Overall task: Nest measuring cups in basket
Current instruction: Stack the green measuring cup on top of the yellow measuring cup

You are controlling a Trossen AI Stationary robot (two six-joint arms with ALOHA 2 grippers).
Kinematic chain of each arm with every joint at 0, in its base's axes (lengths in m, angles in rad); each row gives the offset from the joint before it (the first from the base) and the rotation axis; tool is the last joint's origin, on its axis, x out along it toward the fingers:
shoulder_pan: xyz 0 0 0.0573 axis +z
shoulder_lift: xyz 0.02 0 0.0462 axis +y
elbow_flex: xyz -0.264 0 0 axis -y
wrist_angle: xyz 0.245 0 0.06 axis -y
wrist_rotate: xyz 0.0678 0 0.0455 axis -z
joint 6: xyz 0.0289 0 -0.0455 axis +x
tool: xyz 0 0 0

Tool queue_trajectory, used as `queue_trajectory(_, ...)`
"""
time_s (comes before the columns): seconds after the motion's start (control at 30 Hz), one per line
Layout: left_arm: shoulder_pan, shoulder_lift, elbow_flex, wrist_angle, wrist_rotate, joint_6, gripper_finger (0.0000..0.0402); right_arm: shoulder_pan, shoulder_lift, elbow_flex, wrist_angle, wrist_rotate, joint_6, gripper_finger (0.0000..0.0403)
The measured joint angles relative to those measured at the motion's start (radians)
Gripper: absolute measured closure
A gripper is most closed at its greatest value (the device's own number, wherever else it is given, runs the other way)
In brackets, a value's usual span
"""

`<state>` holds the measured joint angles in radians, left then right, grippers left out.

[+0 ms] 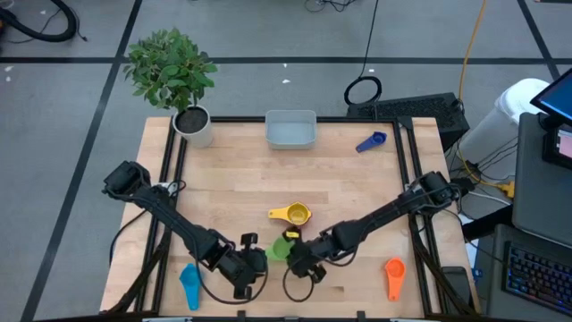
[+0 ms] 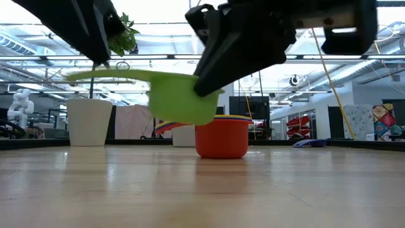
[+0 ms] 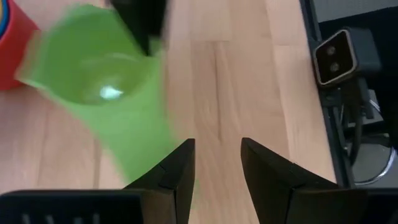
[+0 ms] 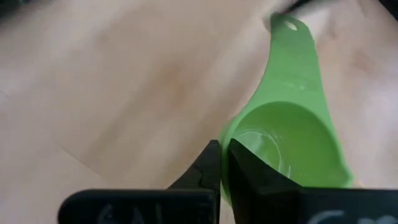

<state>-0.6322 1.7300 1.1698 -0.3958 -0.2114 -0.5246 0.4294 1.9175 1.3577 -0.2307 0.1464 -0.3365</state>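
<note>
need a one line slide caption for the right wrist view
Right gripper pinches the rim of the green measuring cup, held above the wooden table.

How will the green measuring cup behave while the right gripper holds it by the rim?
The green measuring cup looks thin plastic, so probably light and stiff. The right gripper pinches only its rim, so it may pivot or slip. Its long handle sticks out sideways, likely adding tilt.

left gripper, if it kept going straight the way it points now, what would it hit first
Probably the green cup. The left gripper has its fingers apart with bare table between them, and the cup lies just ahead and a little to one side, pinched at its rim by the right gripper. Depth is hard to judge.
</note>
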Motion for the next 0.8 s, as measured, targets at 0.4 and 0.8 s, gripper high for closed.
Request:
queue_trajectory(0.4, -0.02, -0.101, -0.001, -0.02, -0.093, 0.048, 0.027, -0.024, -0.002, 0.095, -0.229, 0.199, 0.105, 0.0402)
queue_trajectory(0.8, -0.038, -0.174, -0.001, -0.094, -0.18, 0.044, 0.027, -0.065, -0.079, 0.097, -0.29, 0.294, 0.227, 0.0403)
